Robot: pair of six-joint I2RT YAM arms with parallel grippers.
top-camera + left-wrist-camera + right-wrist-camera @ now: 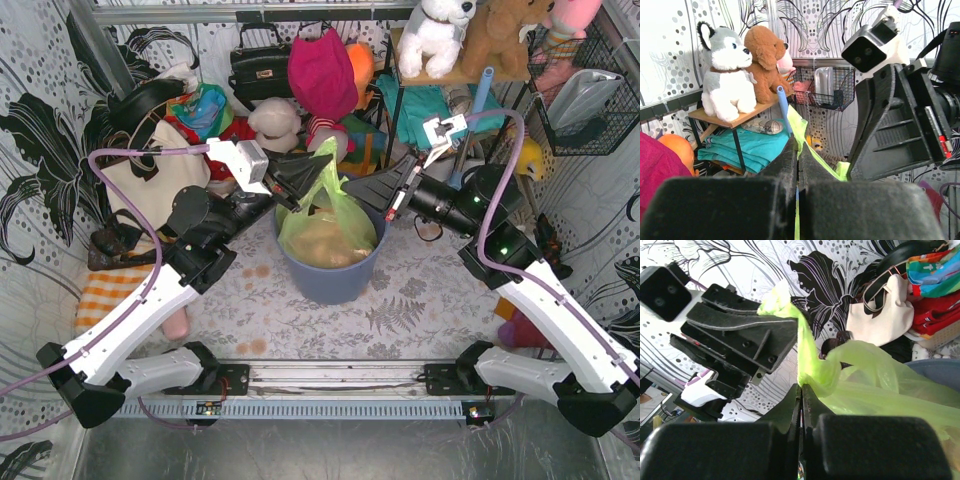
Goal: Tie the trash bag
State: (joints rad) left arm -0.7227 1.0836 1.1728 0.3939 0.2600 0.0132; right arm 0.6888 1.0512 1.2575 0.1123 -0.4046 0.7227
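Observation:
The trash bag (325, 228) is thin light-green plastic with tan paper showing through, and it sits in a round blue-grey bin (330, 282). Its top is pulled up into a peak between both grippers. My left gripper (320, 173) comes in from the left, shut on a strip of the bag's upper edge (811, 152). In the left wrist view its jaws (798, 146) pinch the green film. From the right, my right gripper (350, 190) is shut on another gathered fold of the bag (875, 385). Its tips (801, 388) meet right at the plastic, close below the left gripper (740, 335).
A cream tote bag (160, 185) and a black handbag (258, 65) lie behind the left arm. Plush toys (440, 30) sit on a shelf at the back right. A wire basket (590, 95) hangs on the right wall. An orange striped cloth (105, 290) lies at the left.

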